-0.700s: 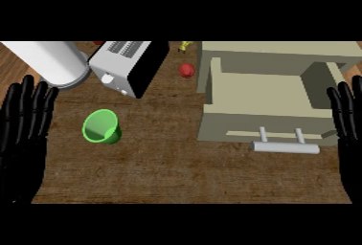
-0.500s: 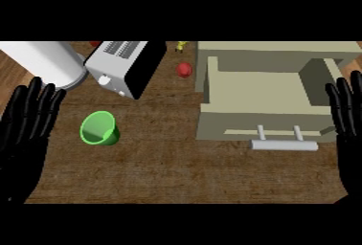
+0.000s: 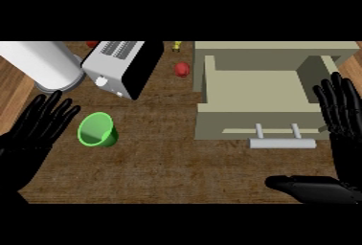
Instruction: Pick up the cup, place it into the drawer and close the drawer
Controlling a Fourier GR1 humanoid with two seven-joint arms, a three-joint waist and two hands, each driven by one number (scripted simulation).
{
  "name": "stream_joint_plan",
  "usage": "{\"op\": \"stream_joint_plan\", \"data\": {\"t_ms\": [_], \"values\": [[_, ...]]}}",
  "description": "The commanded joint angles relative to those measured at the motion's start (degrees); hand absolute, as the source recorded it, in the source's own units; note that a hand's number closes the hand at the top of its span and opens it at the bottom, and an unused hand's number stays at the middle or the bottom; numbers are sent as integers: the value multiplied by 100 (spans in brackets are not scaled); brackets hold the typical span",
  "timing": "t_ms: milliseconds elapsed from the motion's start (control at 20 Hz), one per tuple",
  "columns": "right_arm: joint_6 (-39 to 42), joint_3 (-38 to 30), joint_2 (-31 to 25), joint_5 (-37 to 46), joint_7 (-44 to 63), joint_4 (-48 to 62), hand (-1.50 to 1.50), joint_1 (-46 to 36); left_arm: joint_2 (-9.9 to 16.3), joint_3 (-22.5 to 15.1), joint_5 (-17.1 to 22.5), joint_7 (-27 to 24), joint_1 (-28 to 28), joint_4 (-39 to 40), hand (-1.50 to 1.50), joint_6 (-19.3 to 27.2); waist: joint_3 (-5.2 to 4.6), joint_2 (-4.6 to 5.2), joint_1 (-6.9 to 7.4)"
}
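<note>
Green and small, the cup (image 3: 97, 129) sits upright on the dark wooden counter (image 3: 176, 162), mouth open to the ceiling, over toward the left side. Nothing holds it. Just to its left the robot's left hand (image 3: 39, 128) shows with its fingers straight and spread, pointing up the view, close beside the cup but not touching it. Across the counter the right hand (image 3: 344, 119) is spread wide in the same way near the right edge, its thumb (image 3: 311, 187) lying low along the bottom of the view.

Between the hands, right of centre, stands the beige drawer (image 3: 265, 88), pulled out so that its bare inside faces up, with a pale bar handle (image 3: 281, 141) on its front wall, toward the near edge. The cup is well apart from it, outside on the counter.

Behind the cup a white and black toaster (image 3: 120, 67) lies at a tilt, and to its left a big white cylinder (image 3: 42, 64) leans in from the top corner. A small red thing (image 3: 182, 69) rests just beside the drawer's left wall; what it is I cannot make out. A yellow bit (image 3: 176, 46) peeks in at the top edge.
</note>
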Motion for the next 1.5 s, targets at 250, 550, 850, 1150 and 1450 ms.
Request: {"op": "stream_joint_plan", "data": {"t_ms": [250,550,850,1150,1450], "values": [[392,-256,-50,-190,-95,-19,-150,210,291,575,159,-122,-584,1828,-150,-807,10,-9,-35],[238,-29,154,112,-70,78,-150,57,-60,596,-1477,-1163,-851,2870,-150,-562,6,-2,-65],[578,-568,-50,-299,-316,469,-150,-176,80,743,-2242,-2153,-869,3951,-150,-713,8,-4,-40],[708,-523,5,-247,-578,366,-150,94,514,871,-3098,-3497,-1591,6018,-150,-665,5,6,-74],[717,-538,-34,-295,58,237,-150,-271,546,733,-3570,-4663,-2130,7716,-150,-626,1,11,-91]]}}
